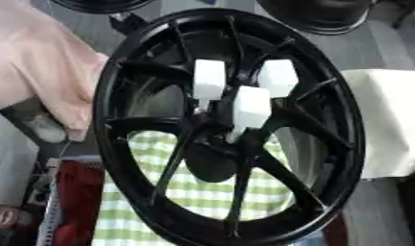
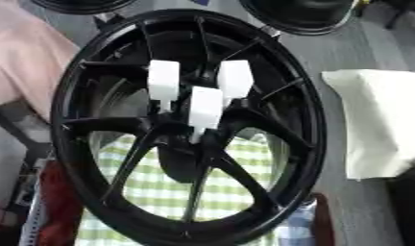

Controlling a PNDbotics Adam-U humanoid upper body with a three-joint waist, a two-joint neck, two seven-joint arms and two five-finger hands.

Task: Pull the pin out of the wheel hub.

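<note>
Three white pins stand out of the middle of the black wheel hub point(image 1: 229, 126), which fills most of both views and leans a little. The left pin point(image 1: 208, 79) and the right pin point(image 1: 278, 78) sit side by side above the centre; the front pin point(image 1: 250, 107) sits lower, between them, and overlaps at most the right pin's lower edge. Each is a blocky white head narrowing to a thin stem. Where the stems enter the hub is lost in the dark metal, so how deep they sit cannot be told.

The hub's lower rim is cut off by the bottom edge. Through the gaps between the spokes shows a green and white checked cloth point(image 1: 198, 192) lying under the wheel.

Neither robot hand shows in either view, so the state of their fingers cannot be told.

To the right lies a cream cloth point(image 2: 375, 122), partly cut off by the edge. At the left is a person's pink clothing point(image 1: 39, 67), with a red thing point(image 1: 76, 202) below it, too blurred to name. Two more dark round rims point(image 2: 308, 17) are cut off at the top edge.
</note>
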